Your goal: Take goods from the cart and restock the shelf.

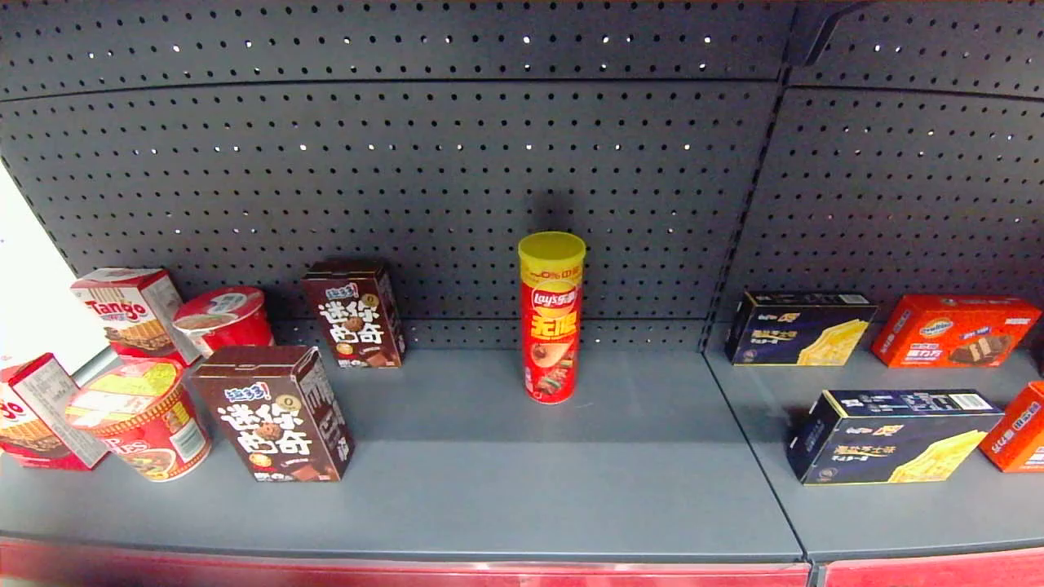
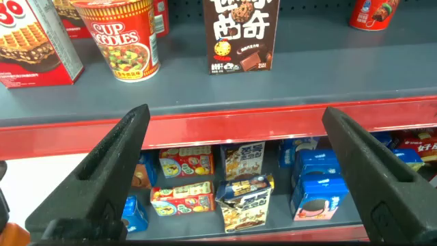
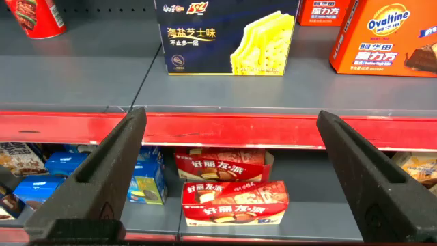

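Observation:
A red chips can (image 1: 551, 318) with a yellow lid stands upright at the middle of the grey shelf (image 1: 522, 489), close to the pegboard. My left gripper (image 2: 235, 115) is open and holds nothing. It hangs in front of the shelf's red front edge (image 2: 225, 126), below a brown cookie box (image 2: 239, 34) and a cup of noodles (image 2: 123, 34). My right gripper (image 3: 232, 115) is open too and also holds nothing. It faces the red edge below a dark blue cracker box (image 3: 229, 34) and an orange box (image 3: 389, 34).
On the shelf's left stand two brown cookie boxes (image 1: 281, 412), cups of noodles (image 1: 139, 416) and wafer boxes (image 1: 134, 310). Dark blue boxes (image 1: 893, 434) and orange boxes (image 1: 954, 328) lie on the right. The shelf below holds more boxes (image 3: 229, 191).

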Controlling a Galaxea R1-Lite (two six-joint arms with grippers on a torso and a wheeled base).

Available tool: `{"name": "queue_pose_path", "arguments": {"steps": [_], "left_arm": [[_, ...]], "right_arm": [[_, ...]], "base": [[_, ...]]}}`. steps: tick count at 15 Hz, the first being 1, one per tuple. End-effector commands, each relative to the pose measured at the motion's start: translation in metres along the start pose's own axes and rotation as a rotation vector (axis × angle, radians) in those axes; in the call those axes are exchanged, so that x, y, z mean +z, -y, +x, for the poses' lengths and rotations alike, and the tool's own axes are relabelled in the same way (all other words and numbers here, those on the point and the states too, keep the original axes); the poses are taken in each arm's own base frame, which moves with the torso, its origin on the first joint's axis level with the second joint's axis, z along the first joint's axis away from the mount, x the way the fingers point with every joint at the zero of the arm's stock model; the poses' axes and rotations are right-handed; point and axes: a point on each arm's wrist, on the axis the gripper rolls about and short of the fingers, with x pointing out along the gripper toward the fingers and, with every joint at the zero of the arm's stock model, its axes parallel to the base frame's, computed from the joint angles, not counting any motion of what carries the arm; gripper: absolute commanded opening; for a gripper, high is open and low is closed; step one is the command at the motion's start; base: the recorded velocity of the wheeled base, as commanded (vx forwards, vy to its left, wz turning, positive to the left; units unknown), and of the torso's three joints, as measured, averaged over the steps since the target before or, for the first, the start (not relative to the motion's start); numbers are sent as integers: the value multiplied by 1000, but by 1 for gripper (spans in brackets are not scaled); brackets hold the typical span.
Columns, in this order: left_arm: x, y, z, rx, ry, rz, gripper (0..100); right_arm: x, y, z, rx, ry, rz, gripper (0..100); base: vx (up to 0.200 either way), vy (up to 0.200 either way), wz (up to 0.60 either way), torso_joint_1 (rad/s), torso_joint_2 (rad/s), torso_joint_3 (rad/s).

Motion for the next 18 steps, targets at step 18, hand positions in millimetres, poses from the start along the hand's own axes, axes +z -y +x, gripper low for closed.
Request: {"name": "queue_pose_path", "arguments": {"steps": [18], "left_arm": [[0, 0, 0, -2, -1, 0, 100]], "right_arm": [[0, 0, 0, 0, 0, 0, 100]], "base": [[0, 0, 300, 1, 2, 2]]}}
